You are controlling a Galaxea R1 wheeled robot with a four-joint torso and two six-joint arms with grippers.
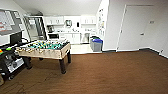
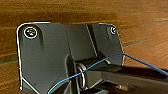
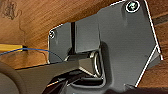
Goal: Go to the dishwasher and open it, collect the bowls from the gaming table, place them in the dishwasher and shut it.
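Far across the room, past the brown carpet floor [image 1: 105, 75], a small kitchen stands with white cabinets [image 1: 72, 37] above and below its counter [image 1: 67, 32]. Under that counter, near the right end, a greyish panel [image 1: 85, 38] sits between white fronts; it looks like the dishwasher, with its front facing out into the room toward the robot and appearing closed, though it is too small to be sure. Just beside it on the right stand grey bins with blue tops [image 1: 96, 44].

Nearer, on the left, a table-football table [image 1: 45, 50] with a green field and black legs has its long axis running across the head view, its far end angled slightly toward the kitchen. No bowls can be made out on it. To its left is a dark desk with a monitor [image 1: 15, 38], and a board [image 1: 8, 21] on the wall carries sheets whose writing is too blurred to read. A white door [image 1: 135, 27] is closed in the right wall.

Both wrist views look down at carpet, each crossed by a thin blue cable [image 2: 145, 63]. Whether the fingers of either arm are apart or together cannot be told.
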